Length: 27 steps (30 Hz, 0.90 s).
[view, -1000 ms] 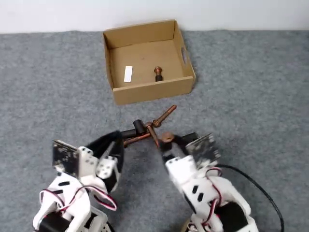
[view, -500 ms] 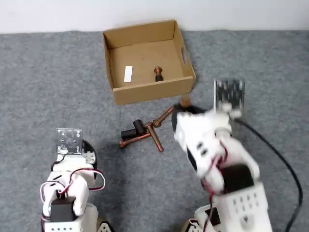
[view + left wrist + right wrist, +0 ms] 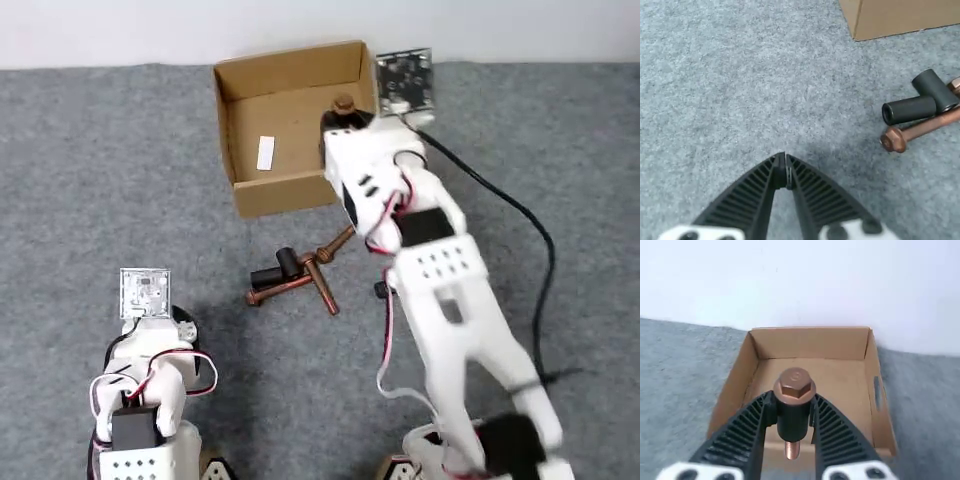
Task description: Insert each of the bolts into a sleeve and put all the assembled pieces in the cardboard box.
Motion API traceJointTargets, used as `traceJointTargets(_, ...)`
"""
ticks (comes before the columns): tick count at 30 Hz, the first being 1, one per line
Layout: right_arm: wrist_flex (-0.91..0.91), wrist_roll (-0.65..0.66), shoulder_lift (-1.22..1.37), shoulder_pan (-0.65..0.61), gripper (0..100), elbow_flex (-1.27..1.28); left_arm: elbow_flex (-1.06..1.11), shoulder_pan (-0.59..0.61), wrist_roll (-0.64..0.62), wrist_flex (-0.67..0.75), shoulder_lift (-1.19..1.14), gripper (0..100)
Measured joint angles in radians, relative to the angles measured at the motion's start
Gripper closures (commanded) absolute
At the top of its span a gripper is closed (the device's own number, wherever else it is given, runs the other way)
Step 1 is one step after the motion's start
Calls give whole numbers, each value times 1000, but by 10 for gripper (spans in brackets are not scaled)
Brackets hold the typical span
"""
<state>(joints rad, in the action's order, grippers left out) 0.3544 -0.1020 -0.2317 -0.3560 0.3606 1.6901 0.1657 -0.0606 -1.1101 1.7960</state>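
Bolt (image 3: pixel 343 104) hangs over the box (image 3: pixel 290 62) in the high view, so I'd lower it well inside the walls before letting go. Loose bolts (image 3: pixel 322 285) lie just in front of the box.

Left wrist view: left gripper (image 3: pixel 781 172) jaws pressed together, holding nothing, near the box's corner.

Right wrist view: right gripper (image 3: pixel 792 410) jaws narrow, clamped on the sleeve (image 3: pixel 792 424) above the box.

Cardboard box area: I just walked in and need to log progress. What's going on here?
The right gripper is shut on an assembled piece, a copper bolt in a black sleeve, held above the cardboard box. The left gripper is shut and empty over the grey carpet. Loose bolts and sleeves lie piled before the box.
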Motion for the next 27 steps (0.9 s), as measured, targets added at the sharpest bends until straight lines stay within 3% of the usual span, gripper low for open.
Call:
traceJointTargets(11, -126, 75, 477, 32, 984, -218, 0, -2, 0, -2, 0, 995)
traceJointTargets(19, 106, 75, 704, 74, 976, -454, 0, -2, 0, -2, 0, 995)
traceJointTargets(25, 245, 75, 717, 68, 790, -517, 0, -2, 0, -2, 0, 995)
traceJointTargets(27, 292, 77, 715, 66, 778, -528, 0, -2, 0, -2, 0, 995)
